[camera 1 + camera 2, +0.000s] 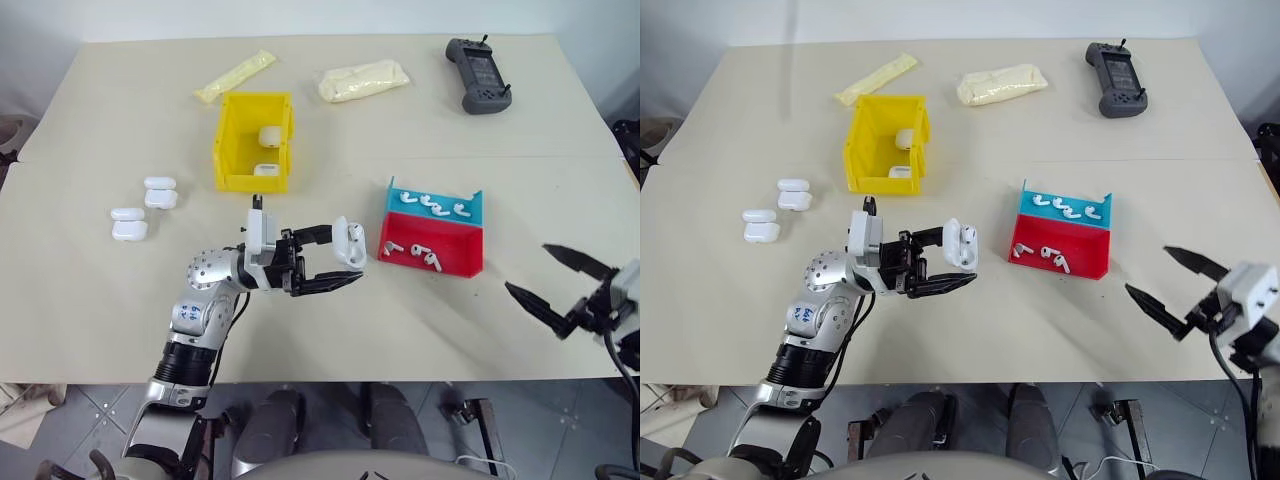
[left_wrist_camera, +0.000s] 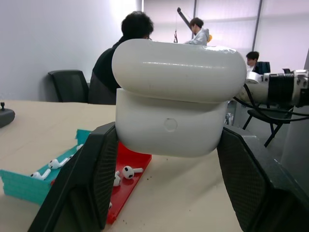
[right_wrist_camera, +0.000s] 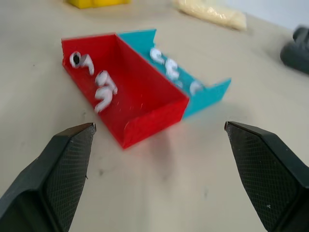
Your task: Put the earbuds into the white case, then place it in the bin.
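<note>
— Above the table, left of the tray, what did the left gripper have?

— It was clamped on the white case, one finger either side, holding it clear of the tabletop. In the left wrist view the case's lid stood swung back on its hinge, so I judged it open; whether earbuds were inside could not be told.

— And the right gripper?

— Its fingers stood spread wide with nothing between them, off by the table's right edge, pointing back toward the red and blue tray.

— Were there earbuds left?

— Several lay in the tray's red compartment, and another row in the blue compartment behind it. Those looked like stock for this and further cases.

— How did the bin look?

— The yellow bin stood further up the table from the held case, well apart from it. Two white cases were already lying inside. Two spare cases sat on the table to its left, untouched.

— So how far along was it?

— My reading: for the case in hand, the loading step looked unfinished, given the open lid, with the empty right gripper drawn aside. What remained was finishing the loading, carrying that case over the bin's wall and releasing it, then the two spare cases.
</note>
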